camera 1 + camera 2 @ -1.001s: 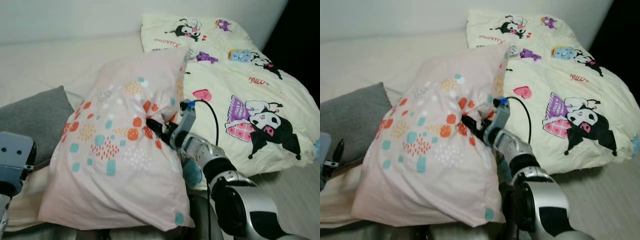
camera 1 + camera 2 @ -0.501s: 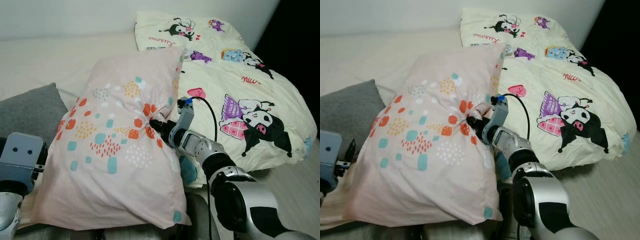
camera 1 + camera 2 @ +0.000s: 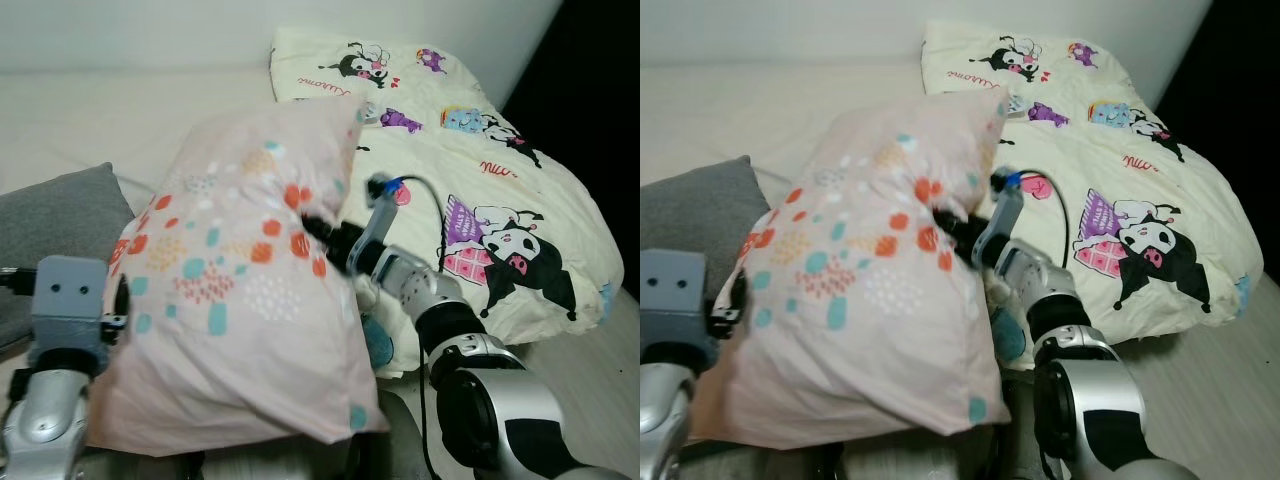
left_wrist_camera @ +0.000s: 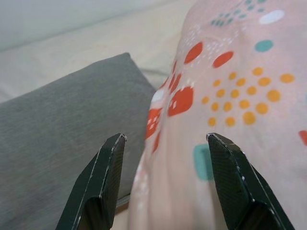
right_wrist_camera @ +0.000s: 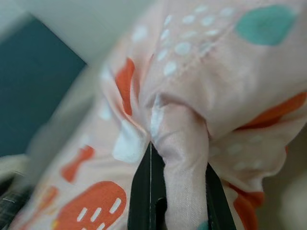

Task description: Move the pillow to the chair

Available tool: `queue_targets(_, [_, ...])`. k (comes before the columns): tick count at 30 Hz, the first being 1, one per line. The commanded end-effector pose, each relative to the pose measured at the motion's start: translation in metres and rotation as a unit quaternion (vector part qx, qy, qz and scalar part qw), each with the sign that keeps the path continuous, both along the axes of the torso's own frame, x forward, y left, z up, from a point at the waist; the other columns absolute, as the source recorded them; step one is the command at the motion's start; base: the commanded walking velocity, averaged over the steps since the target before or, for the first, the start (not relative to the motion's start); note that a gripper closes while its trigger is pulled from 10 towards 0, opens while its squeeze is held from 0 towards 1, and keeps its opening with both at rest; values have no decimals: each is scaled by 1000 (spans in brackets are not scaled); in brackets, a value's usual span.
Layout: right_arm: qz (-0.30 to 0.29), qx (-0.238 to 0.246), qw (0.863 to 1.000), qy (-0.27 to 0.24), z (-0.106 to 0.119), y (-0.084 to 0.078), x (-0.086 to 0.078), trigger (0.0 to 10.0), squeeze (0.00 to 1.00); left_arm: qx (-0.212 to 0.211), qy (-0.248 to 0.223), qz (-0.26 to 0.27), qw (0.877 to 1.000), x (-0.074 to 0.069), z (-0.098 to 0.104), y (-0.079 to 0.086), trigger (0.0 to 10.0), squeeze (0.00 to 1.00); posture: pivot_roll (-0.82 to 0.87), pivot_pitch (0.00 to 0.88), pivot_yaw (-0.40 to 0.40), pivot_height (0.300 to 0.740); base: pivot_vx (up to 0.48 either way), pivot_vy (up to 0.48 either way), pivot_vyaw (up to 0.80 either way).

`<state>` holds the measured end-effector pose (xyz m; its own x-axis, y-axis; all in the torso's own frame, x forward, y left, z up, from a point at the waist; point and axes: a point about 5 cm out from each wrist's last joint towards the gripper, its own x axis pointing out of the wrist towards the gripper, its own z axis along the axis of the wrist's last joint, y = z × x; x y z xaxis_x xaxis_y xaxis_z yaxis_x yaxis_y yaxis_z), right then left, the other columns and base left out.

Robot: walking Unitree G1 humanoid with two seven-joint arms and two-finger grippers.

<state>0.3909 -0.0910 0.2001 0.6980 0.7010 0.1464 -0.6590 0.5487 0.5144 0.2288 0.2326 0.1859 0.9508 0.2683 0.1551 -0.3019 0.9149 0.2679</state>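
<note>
pinching pillow [image 3: 230, 300] with right gripper [image 3: 312, 222].

Silver right arm [image 3: 455, 330], black cable [image 3: 428, 215], black-fingered tool [image 3: 318, 226].

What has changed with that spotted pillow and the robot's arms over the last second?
The left tool has come up beside the pillow, its fingers open around the pillow's edge, though not yet closed on it. The pillow looks slightly shifted; the camera moved too, so that is hard to judge. The right tool still pinches a fold of the pillow's front. The grey cushion and cartoon blanket lie as before.
</note>
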Motion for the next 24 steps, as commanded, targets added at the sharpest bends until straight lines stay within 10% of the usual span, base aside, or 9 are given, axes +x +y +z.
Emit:
queue_targets(1, [4, 27, 999, -21, 11, -5, 0, 0, 0, -9, 16, 7, 1000, -1, -7, 1, 10000, 0, -13, 80, -122, 479, 0, 0, 0])
queue_targets(7, [5, 101, 988, -119, 66, -30, -7, 0, 0, -48, -28, 6, 998, 25, 8, -2, 10000, 0, -63, 22, -109, 502, 0, 0, 0])
queue_targets(24, [9, 155, 976, -153, 82, -30, -18, 0, 0, -76, -40, -20, 996, 46, 14, -16, 10000, 0, -57, 0, -106, 554, -92, 0, 0])
